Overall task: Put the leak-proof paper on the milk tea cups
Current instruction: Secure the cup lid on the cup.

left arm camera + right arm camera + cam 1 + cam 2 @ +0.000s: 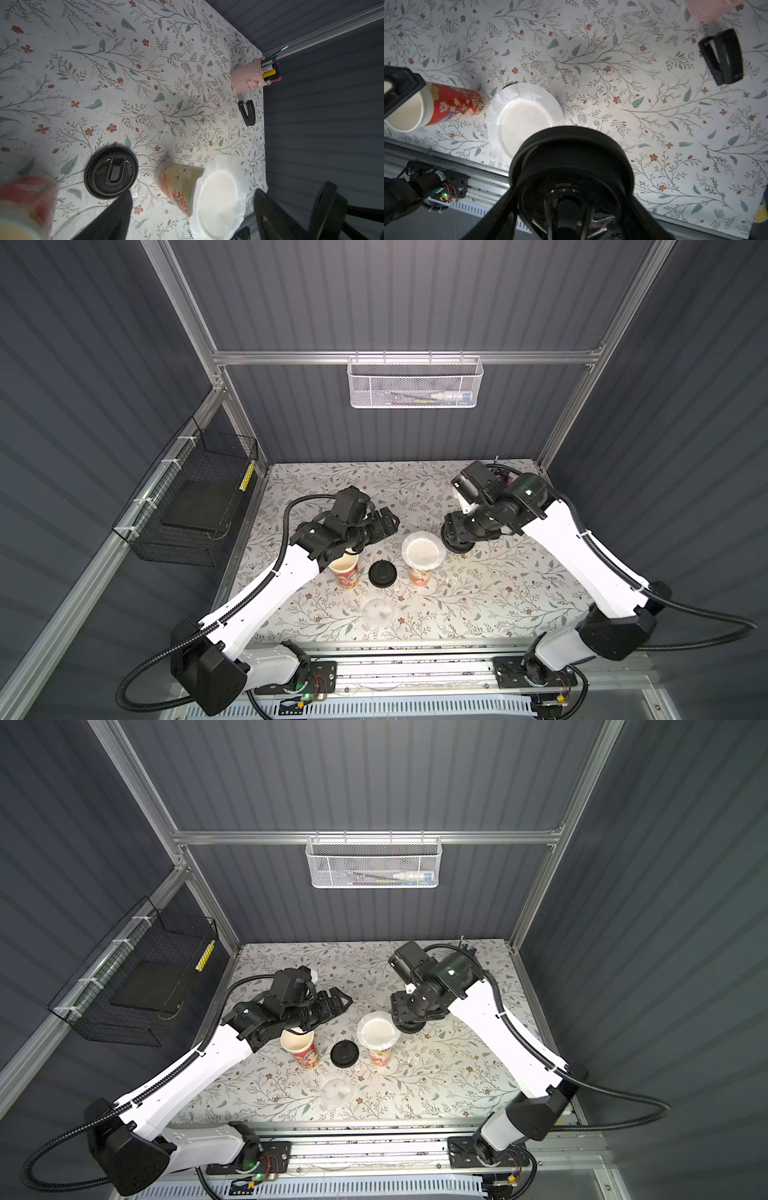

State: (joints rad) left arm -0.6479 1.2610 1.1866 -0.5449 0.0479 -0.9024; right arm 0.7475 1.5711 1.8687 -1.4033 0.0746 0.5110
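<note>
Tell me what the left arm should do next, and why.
Probably lower the open left pincer to the loose leak-proof paper lying in front of the cups: the open cup has no sheet, while the covered cup has one.

Orange-red open cup (344, 572) upright near covered cup (419, 576), whitish sheet (423, 551) atop; second sheet (377, 611) flat nearby.

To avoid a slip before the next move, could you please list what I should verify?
1. Left end effector open and empty: ok.
2. Uncovered cup upright: ok.
3. Spare paper lying on the table, nothing on it: ok.
4. Covered cup, placed paper over its mouth: ok.
5. Right end effector free: not ok, it grips a black lid.
</note>
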